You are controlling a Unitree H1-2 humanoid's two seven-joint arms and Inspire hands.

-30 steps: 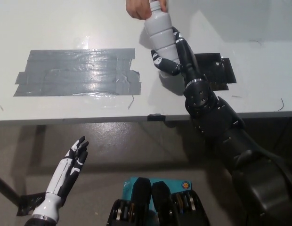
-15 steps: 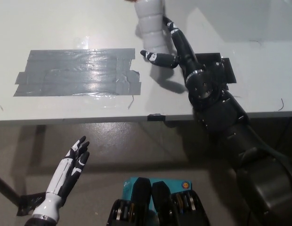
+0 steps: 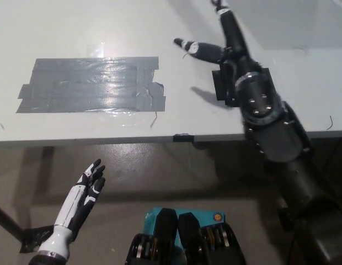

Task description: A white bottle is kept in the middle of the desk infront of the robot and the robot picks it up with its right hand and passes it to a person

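Grey desk (image 3: 94, 27), taped patch (image 3: 91, 84), right hand (image 3: 218, 41) spread above

Your right arm (image 3: 281, 138) is all black: bulky, segmented shells w/ a round joint housing showing small screws near the wrist. The right hand (image 3: 218, 41) is black too, w/ pale tips and light markings. Your left hand (image 3: 85, 190) is white w/ black fingers and knuckle patches (slim white forearm behind it).

Tape patch (image 3: 91, 85) on desk (image 3: 49, 33), left half
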